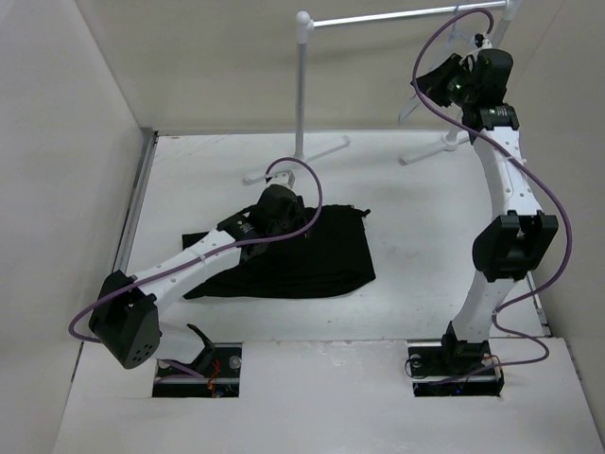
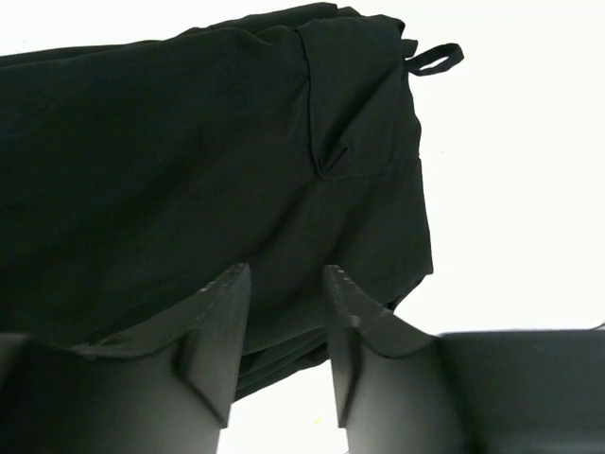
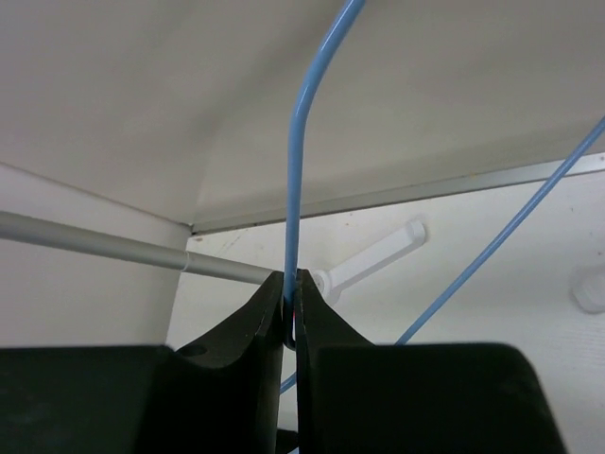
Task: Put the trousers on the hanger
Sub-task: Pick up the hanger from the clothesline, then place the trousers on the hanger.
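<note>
The black trousers (image 1: pixel 302 255) are pictured lying folded on the tabletop (image 1: pixel 425 236), with the left jaws held open over the cloth and nothing yet gripped. The thin blue hanger (image 3: pixel 295 170) is pinched by its wire in the closed right jaws, raised beside the white rack (image 1: pixel 397 17) at the far right. The cloth is judged soft, light and limp, liable to sag or slide off the slick wire, so a pinch through bunched layers near the fold is favoured.
</note>
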Motion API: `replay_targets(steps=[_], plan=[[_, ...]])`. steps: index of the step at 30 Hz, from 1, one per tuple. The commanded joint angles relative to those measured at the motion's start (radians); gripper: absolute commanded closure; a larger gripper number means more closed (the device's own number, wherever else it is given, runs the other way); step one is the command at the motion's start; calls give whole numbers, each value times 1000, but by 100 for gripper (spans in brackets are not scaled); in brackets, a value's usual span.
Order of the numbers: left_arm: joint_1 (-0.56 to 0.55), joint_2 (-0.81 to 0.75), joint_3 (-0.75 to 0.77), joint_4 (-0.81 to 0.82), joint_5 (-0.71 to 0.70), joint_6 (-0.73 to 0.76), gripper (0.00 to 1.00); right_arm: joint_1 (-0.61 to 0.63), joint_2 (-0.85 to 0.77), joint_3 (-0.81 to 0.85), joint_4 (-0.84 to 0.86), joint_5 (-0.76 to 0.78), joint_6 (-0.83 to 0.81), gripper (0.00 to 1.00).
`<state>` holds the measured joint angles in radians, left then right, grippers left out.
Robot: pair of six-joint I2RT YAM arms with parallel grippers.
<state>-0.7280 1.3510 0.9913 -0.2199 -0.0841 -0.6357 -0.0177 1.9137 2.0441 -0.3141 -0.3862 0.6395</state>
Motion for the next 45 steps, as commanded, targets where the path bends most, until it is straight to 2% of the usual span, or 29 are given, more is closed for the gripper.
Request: replay_targets(steps=[1, 7, 17, 23, 28, 32, 39, 45], plan=[[9, -16, 27, 22, -19, -2, 61, 5, -85, 16, 106, -56, -41, 88], [14, -7, 72, 21, -25, -5, 50, 5, -143, -13, 95, -75, -67, 88], [20, 29, 274, 13, -29, -9, 45, 28, -349, -347, 105, -66, -124, 88], [0, 115, 464, 13, -11, -10, 45, 101, -527, -635, 109, -36, -115, 89], [-55, 236, 630, 16, 9, -12, 48, 219, -666, -915, 101, 84, -97, 90], [-106, 342, 757, 17, 7, -9, 50, 264, -761, -1073, 102, 112, -61, 90], [-168, 464, 837, -38, -74, -5, 54, 337, -916, -1239, 86, 127, -32, 90], [-253, 522, 866, -24, -63, -7, 60, 361, -1001, -1294, 29, 150, -31, 89]])
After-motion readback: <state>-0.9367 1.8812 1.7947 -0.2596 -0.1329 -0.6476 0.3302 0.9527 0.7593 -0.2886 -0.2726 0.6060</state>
